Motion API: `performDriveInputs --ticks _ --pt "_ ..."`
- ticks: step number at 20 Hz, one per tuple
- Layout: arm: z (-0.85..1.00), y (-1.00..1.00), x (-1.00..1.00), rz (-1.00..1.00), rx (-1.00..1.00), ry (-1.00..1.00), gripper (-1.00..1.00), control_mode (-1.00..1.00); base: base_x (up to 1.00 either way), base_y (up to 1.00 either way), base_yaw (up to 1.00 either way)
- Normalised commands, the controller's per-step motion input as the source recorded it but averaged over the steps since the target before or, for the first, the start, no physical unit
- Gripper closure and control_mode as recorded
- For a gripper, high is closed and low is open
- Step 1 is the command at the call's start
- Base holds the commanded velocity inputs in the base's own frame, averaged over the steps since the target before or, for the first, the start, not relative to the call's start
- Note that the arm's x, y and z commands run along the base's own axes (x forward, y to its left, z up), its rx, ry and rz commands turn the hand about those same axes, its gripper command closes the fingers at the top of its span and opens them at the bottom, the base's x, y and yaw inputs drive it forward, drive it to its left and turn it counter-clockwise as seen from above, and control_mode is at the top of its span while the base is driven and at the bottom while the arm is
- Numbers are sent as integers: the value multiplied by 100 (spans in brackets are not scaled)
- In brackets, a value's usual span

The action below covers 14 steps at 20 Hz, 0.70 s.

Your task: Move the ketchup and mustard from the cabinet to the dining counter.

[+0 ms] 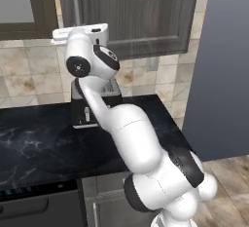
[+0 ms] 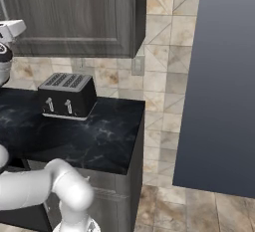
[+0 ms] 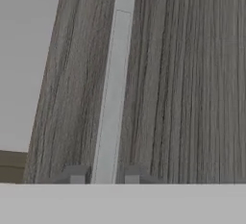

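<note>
Black worktop (image 1: 44, 138) with toaster (image 2: 67, 95) below cabinet (image 1: 141, 11).

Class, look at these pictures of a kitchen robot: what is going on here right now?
The robot arm has reached up to the cabinet, whose door is closed. Its gripper is open around the handle, one fingertip on each side of the bar's lower end. No bottles are in sight, so neither has been taken out yet. A toaster stands on the black worktop below.
</note>
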Motion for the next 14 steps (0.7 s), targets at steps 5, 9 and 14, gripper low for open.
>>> performDriveInputs --ticks 5,9,14 --pt "0 -41 -99 -17 0 0 100 -100 0 0 0" --pt "0 -55 -98 -18 1 0 100 -100 0 0 0" --pt "0 -72 -99 -15 3 0 100 -100 0 0 0"
